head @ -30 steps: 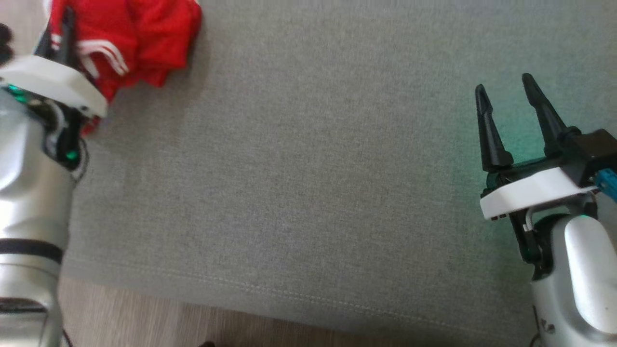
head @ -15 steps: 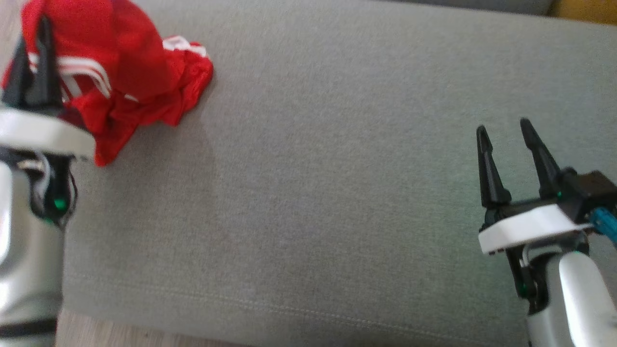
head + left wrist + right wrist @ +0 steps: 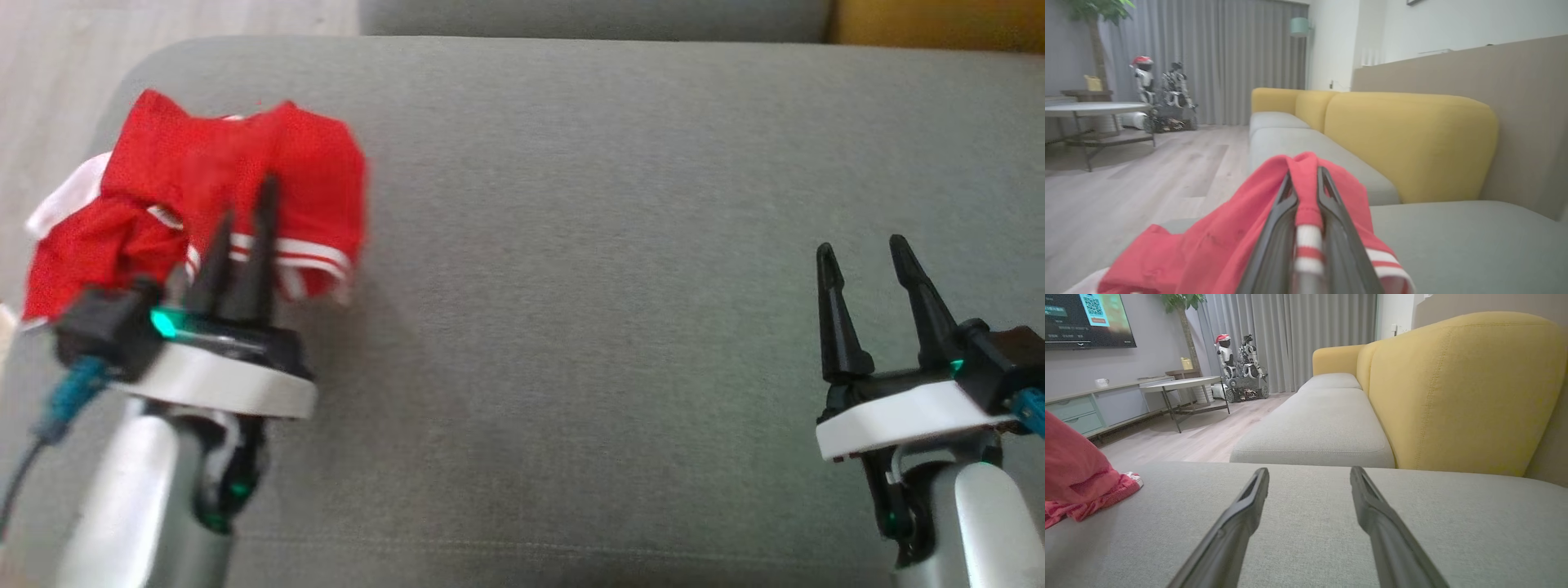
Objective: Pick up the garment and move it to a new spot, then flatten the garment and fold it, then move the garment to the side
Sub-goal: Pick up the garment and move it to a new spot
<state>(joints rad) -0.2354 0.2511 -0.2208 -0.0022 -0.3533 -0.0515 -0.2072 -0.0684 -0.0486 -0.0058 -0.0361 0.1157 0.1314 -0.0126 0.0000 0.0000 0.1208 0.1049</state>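
Grey sofa cushion (image 3: 571, 343) spreads across the head view. A red garment (image 3: 204, 163) bunches at its upper left, its striped edge clamped between the closed fingers of the left hand (image 3: 247, 200). At lower right, the right hand (image 3: 860, 245) hovers, fingers spread wide.

Count: one garment (image 3: 237, 171), caught between the left gripper (image 3: 246, 200) fingers (image 3: 257, 245). Two grippers, counting the right gripper (image 3: 861, 245); two fingers each. Three grey seat cushions: near cushion (image 3: 1453, 506) under the fingertips, two far cushions (image 3: 1318, 428) beyond them. Past the tips: two small robots (image 3: 1224, 355), one table (image 3: 1180, 383), one plant (image 3: 1182, 302).
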